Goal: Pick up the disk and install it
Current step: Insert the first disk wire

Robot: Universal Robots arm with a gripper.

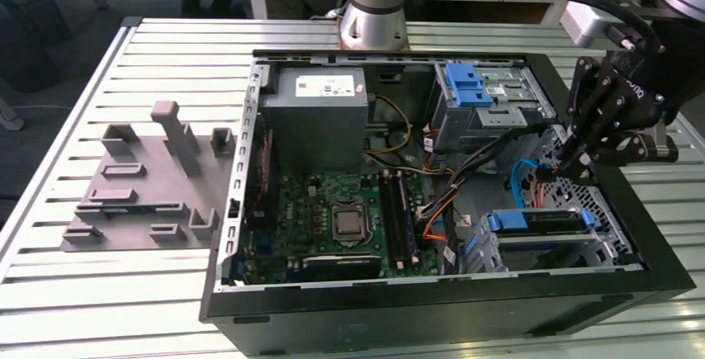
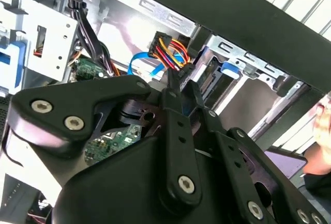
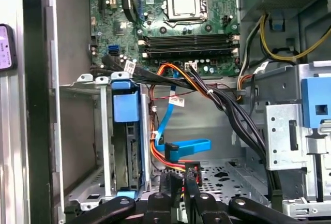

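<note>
- An open computer case (image 1: 441,309) lies on its side on a slatted metal table (image 1: 66,309), its inside facing up.
- The gripper (image 1: 570,159) hangs inside the case near the wall on the exterior view's right, fingers pointing down between two drive cages.
- Its fingers (image 3: 192,182) are drawn close together around a black plug (image 3: 192,171) with red, yellow and orange wires; in the second wrist view the same plug (image 2: 182,75) sits at the fingertips, so the gripper is clenched on it.
- The disk (image 1: 537,220), in its blue bracket, sits slotted in the lower drive cage (image 1: 595,252) at the corner of the case on the exterior view's right, just below the gripper.
- In the first wrist view the disk (image 3: 125,146) stands on edge in that cage, its blue tab at one end, just beside the plug.
- A flat blue cable (image 3: 181,149) lies on the case floor next to the plug.
- The upper cage with the blue latch (image 1: 468,87) stands further back, beside the grey power supply (image 1: 319,115).
- The main board (image 1: 342,219) with its processor socket fills the middle of the case.
- A grey plastic holder (image 1: 149,186) lies on the table at the exterior view's left, right next to the case.
</note>
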